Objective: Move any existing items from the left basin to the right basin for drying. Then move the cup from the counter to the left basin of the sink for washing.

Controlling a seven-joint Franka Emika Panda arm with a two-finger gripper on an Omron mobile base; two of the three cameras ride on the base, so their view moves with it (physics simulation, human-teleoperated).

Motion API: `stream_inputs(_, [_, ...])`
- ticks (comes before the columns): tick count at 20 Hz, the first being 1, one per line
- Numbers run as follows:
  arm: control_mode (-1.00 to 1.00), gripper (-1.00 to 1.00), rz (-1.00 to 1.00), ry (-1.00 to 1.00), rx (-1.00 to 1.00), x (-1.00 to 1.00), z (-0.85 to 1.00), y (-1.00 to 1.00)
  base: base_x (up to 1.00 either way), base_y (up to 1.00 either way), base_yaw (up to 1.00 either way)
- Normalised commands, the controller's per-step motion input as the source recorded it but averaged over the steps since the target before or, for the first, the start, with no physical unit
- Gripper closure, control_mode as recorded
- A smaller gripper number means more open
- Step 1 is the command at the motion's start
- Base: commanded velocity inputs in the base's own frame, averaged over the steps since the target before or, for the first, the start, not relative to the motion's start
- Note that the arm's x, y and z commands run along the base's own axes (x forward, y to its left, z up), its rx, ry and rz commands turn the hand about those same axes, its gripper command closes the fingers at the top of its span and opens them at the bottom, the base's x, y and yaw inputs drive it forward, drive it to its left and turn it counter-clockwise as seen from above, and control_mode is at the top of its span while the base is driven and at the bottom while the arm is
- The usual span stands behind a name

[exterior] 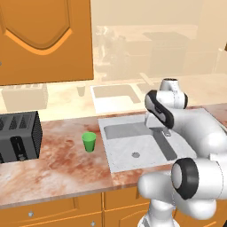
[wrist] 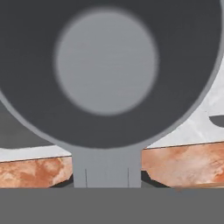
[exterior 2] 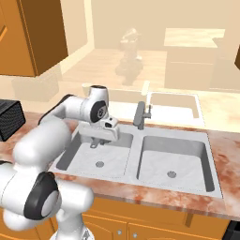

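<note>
In the hand view the dark grey pot (wrist: 105,61) is very close, seen from above with its round light floor showing. Its short handle (wrist: 106,168) runs down between my fingertips, so the gripper (wrist: 106,183) is shut on it. The gripper (exterior 2: 96,142) hangs over the left basin (exterior 2: 110,157) of the sink, near that basin's back right side. From the left base view the gripper (exterior: 165,131) sits above the left basin (exterior: 124,150). The green cup (exterior: 89,142) stands upright on the counter (exterior: 53,168), left of the sink. The right basin (exterior 2: 173,159) has nothing in it.
A grey faucet (exterior 2: 140,115) rises behind the divider between the basins. A black toaster (exterior: 17,137) stands at the counter's far left. An orange wall cabinet (exterior: 44,40) hangs above the counter. My own white arm covers the right part of the sink in the left base view.
</note>
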Motion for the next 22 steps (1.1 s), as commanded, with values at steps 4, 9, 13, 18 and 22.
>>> stream_inputs(4, [-1.0,1.0,-0.09,0.0,0.04,-0.42,0.26,-0.37,0.0,0.0,0.0])
stream_inputs(9, [-1.0,1.0,-0.07,0.0,0.06,-0.31,0.21,-0.53,0.0,0.0,0.0])
stream_inputs(13, [-1.0,1.0,-0.07,0.01,0.07,-0.25,0.14,-0.58,0.0,0.0,0.0])
stream_inputs(18, [-1.0,1.0,-0.07,0.0,0.08,-0.21,0.05,-0.59,0.0,0.0,0.0])
stream_inputs(22, [-1.0,1.0,-0.07,0.0,0.06,-0.05,0.0,-0.55,0.0,0.0,0.0])
